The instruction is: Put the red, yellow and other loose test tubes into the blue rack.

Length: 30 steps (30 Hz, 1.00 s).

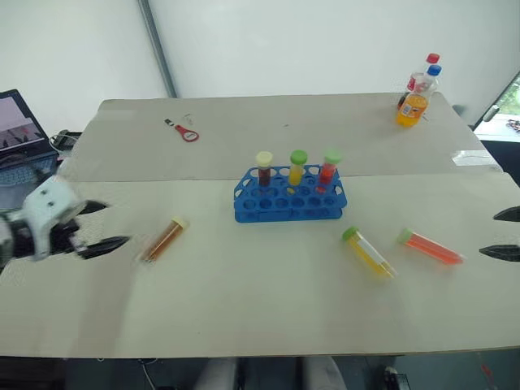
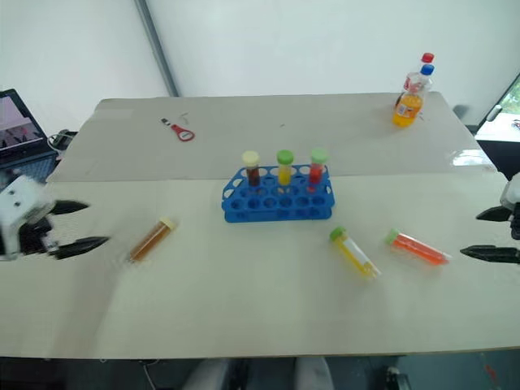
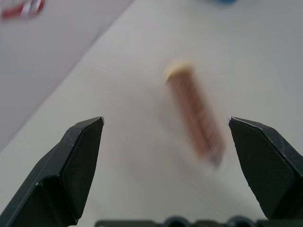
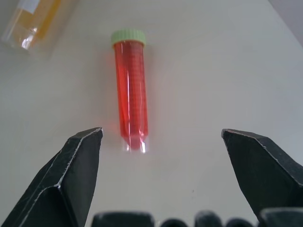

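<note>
The blue rack (image 1: 290, 197) stands mid-table with three capped tubes upright in its back row. Three loose tubes lie flat on the table. An amber-brown tube with a cream cap (image 1: 164, 239) lies left of the rack, just ahead of my left gripper (image 1: 101, 227), which is open and empty. A yellow tube with a green cap (image 1: 368, 252) lies right of the rack. Further right lies a red tube with a green cap (image 1: 430, 247), a short way in front of my open, empty right gripper (image 1: 505, 234). The right wrist view has the red tube (image 4: 131, 96) ahead of the jaws.
Two bottles (image 1: 417, 93) stand at the table's far right corner. A small red tool (image 1: 184, 132) lies at the far left. A laptop (image 1: 20, 138) sits off the table's left edge. A seam runs across the table behind the rack.
</note>
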{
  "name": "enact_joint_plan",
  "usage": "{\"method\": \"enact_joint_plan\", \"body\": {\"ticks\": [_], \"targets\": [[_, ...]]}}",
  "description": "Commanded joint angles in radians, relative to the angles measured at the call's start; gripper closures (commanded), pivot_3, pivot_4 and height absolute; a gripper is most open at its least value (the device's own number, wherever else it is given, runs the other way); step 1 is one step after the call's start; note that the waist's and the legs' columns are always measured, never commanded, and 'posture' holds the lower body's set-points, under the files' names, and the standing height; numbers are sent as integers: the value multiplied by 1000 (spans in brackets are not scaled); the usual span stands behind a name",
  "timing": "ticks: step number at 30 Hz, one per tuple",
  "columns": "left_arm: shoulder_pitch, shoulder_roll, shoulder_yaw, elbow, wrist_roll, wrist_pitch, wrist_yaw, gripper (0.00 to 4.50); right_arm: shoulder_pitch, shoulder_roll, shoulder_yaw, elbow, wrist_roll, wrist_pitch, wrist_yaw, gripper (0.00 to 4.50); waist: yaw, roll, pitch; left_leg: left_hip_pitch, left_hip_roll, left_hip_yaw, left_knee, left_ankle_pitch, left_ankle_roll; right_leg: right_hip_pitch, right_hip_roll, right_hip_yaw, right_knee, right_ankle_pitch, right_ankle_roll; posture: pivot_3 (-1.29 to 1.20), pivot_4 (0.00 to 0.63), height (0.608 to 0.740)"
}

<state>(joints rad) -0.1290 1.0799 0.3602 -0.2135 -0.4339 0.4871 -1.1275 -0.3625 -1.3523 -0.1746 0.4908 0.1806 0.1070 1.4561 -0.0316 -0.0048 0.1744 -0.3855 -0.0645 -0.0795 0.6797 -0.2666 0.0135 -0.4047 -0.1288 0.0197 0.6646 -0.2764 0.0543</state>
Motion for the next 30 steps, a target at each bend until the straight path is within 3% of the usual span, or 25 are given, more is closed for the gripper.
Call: {"method": "enact_joint_plan", "body": {"ticks": [1, 7, 15, 23, 30], "targets": [[-74, -37, -79, -209, -165, 119, 7, 0, -11, 0, 10, -111, 13, 71, -5, 44, 0, 0, 0, 0, 0, 0, 0, 0, 0, 0, 0, 1, 0, 0, 0, 0, 150, 740], [-194, -125, -226, -334, -241, 160, 34, 0, -86, 47, 163, -237, -101, 194, -78, 44, -12, 0, 0, 1, 1, 2, 0, -1, 1, -1, 2, 2, 0, 0, 0, 0, 150, 740], [-321, -219, -382, -324, -194, 107, 18, 0, -318, 208, 388, -175, -257, 363, -96, 44, -8, -1, 0, 0, 1, 3, 1, 0, 1, -1, 2, 3, 0, 1, 0, 0, 150, 740], [-367, -271, -441, -325, -170, 95, 28, 0, -462, 277, 528, -31, -373, 435, -45, 44, -3, -1, 0, -2, 0, 3, 2, -1, 1, -2, 3, 3, -2, 1, 0, 0, 150, 740], [-359, -297, -445, -323, -156, 92, 39, 0, -440, 247, 552, -63, -404, 443, 18, 44, -2, -1, 0, -2, 0, 3, 2, -1, 1, -3, 3, 3, -1, 1, 0, 0, 150, 740]]}}
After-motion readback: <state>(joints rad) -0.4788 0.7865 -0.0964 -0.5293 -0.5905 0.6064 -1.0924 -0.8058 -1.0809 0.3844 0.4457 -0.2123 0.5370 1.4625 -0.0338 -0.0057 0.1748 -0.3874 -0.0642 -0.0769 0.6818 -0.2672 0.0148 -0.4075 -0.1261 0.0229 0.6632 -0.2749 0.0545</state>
